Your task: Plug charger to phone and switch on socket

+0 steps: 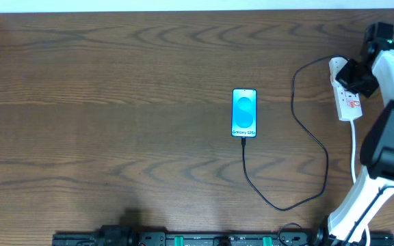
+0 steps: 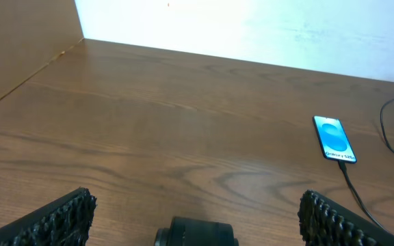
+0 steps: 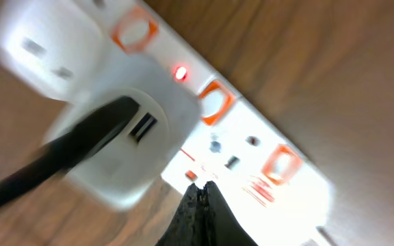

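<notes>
The phone [image 1: 244, 113] lies face up mid-table with its blue screen lit, and shows too in the left wrist view [image 2: 334, 139]. The charger's black cable [image 1: 323, 157] meets the phone's lower edge, loops right and runs to a white plug [image 3: 125, 147] in the socket [image 1: 348, 102]. A small red light [image 3: 180, 72] glows on the socket beside an orange switch [image 3: 213, 102]. My right gripper [image 3: 202, 186] is shut with nothing in it, its tips just above the socket's face [image 3: 252, 171]. My left gripper [image 2: 195, 205] stands wide open over bare table, far from the phone.
The socket's white cord [image 1: 353, 147] runs toward the right arm's base [image 1: 351, 212]. A wooden side wall [image 2: 19, 48] rises at the table's left, and a pale back wall [image 2: 252, 27] lies behind. A black rail [image 1: 183, 239] lines the front edge.
</notes>
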Available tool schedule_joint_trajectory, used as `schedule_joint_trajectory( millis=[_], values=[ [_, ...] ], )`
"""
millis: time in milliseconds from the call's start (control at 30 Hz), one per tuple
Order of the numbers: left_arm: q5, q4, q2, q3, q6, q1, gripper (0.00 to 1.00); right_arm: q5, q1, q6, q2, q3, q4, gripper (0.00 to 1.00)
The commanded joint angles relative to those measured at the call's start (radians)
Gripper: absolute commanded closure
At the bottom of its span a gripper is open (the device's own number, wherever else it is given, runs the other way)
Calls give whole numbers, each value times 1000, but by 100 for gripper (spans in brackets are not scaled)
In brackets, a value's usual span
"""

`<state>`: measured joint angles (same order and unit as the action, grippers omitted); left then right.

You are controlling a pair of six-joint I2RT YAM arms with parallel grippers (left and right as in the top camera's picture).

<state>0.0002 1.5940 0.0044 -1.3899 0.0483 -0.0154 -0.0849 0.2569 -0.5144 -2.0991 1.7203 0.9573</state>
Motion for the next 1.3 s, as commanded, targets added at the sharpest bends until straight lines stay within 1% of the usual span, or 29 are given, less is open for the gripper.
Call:
schedule_joint_trajectory(
  millis=[0,267,300,400,533,633,800,933,1133,1267],
  values=[
    [-9,-1,-1,-3,1,-3,5,-85,36,3,196,11,-1,99],
    [-9,-1,-1,-3,1,-3,5,-58,59,3,601,11,-56,99],
    [-9,-1,-1,-3,1,-3,5,-23,58,3,687,11,-74,99],
    [-9,-1,-1,-3,1,-3,5,56,58,4,831,11,-138,99],
    [-9,-1,-1,-3,1,-3,5,65,58,18,994,11,-228,98],
    [-9,-1,-1,-3,1,-3,5,69,56,18,1080,11,-254,99],
    [-9,-1,-1,-3,1,-3,5,69,56,75,1180,11,-218,99],
    [-9,-1,-1,-3,1,-3,5,97,56,74,1242,11,-205,99],
    [-9,-1,-1,-3,1,-3,5,307,56,74,1334,10,-196,99],
    [-9,-1,-1,-3,1,-3,5,362,55,74,1385,10,-209,99]
  ],
)
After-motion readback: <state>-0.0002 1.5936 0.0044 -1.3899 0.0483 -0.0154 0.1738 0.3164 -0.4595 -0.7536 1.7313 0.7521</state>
